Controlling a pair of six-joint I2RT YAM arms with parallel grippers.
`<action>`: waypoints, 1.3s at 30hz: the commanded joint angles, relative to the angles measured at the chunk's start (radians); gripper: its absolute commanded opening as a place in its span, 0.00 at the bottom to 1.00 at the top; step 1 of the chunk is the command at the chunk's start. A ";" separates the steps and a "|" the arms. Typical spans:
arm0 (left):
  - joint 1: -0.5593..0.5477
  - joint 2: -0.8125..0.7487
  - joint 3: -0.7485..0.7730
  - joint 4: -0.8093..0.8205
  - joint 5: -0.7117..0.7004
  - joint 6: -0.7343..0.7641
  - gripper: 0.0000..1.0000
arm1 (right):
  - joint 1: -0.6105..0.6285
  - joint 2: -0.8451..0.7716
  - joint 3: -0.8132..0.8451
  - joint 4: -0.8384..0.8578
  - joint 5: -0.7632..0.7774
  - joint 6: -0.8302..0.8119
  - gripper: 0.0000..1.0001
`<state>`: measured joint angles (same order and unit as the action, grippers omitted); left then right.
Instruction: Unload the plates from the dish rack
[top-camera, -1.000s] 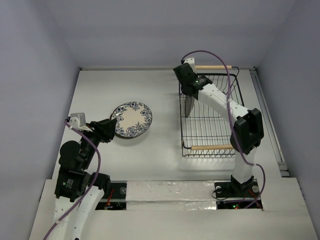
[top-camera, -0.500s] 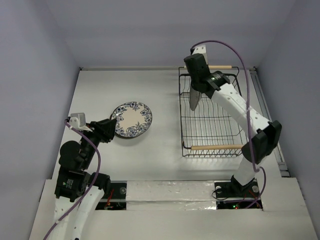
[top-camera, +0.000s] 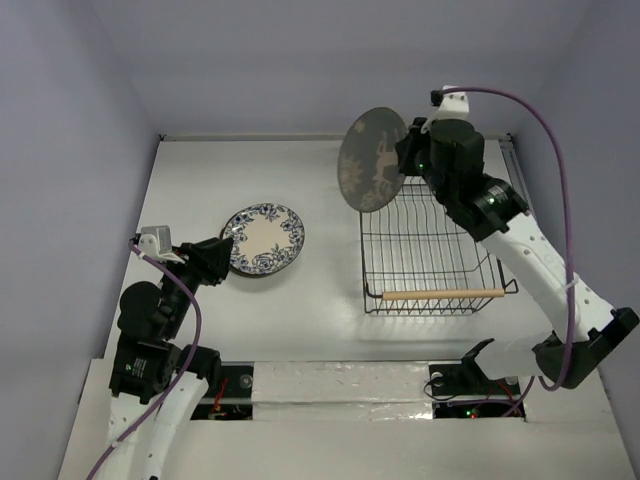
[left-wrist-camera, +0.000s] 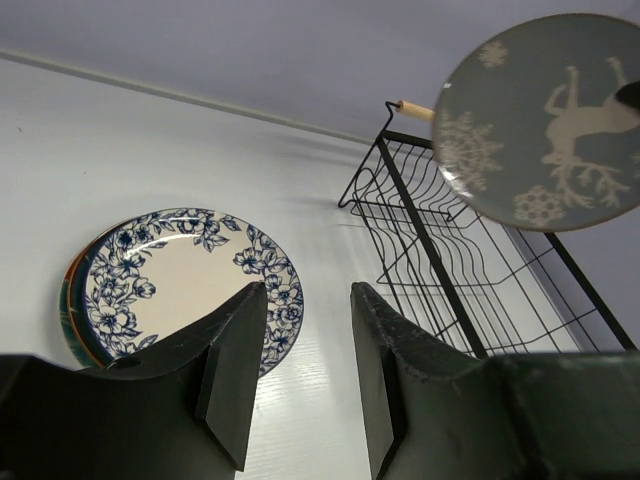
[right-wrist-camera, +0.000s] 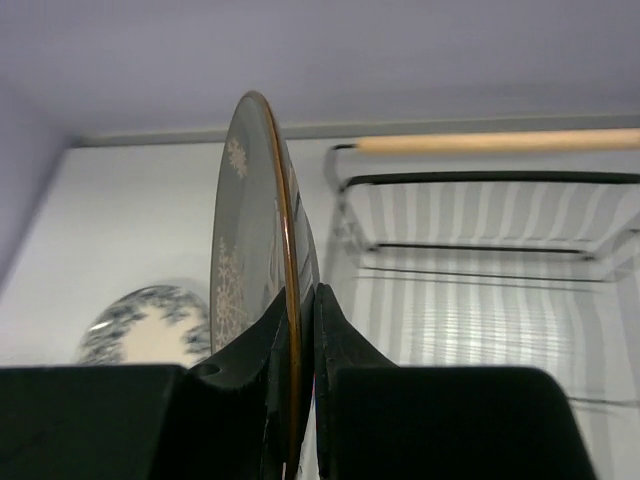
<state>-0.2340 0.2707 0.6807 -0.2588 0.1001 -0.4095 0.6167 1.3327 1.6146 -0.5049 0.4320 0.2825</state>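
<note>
The bench (top-camera: 200, 180) carries everything. The dish rack (top-camera: 425, 250) sits on it below the right claw (right-wrist-camera: 300, 310) and a little toward the robot, and no plate shows between its wires. The stack of plates (top-camera: 263, 240) lies flat on the bench, well off to that claw's left, lower, and nearer the robot. A white plate with a blue flowered rim is on top, and coloured rims peep out beneath it.

The right claw is closed tight on the rim of the dark plate (top-camera: 372, 160), the one with the pale deer and snowflakes. It holds the plate high in the air above the rack's far left corner, apart from the wires. The plate stands nearly on edge, its pictured face turned left toward the stack.

What matters for the next move, as I judge it, is that the plate stands upright while its place on the stack is flat. The plate must go left, toward the robot and down, and tip face-up on the way.

The left claw (left-wrist-camera: 305, 380) is just beside the stack's near-left edge. Its jaws are partly apart and hold nothing. It is much the nearer to the stack, but the right claw has the plate.
</note>
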 joint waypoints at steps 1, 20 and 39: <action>0.004 -0.008 -0.001 0.043 -0.003 -0.008 0.36 | 0.029 0.040 -0.099 0.399 -0.319 0.185 0.00; 0.004 -0.010 -0.003 0.047 0.003 -0.006 0.36 | 0.152 0.589 -0.099 0.773 -0.506 0.604 0.00; 0.004 -0.013 -0.003 0.044 -0.005 -0.008 0.36 | 0.213 0.701 -0.162 0.758 -0.458 0.617 0.62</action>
<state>-0.2340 0.2642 0.6807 -0.2588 0.0963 -0.4095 0.7948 2.0739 1.4528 0.2005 -0.0563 0.9127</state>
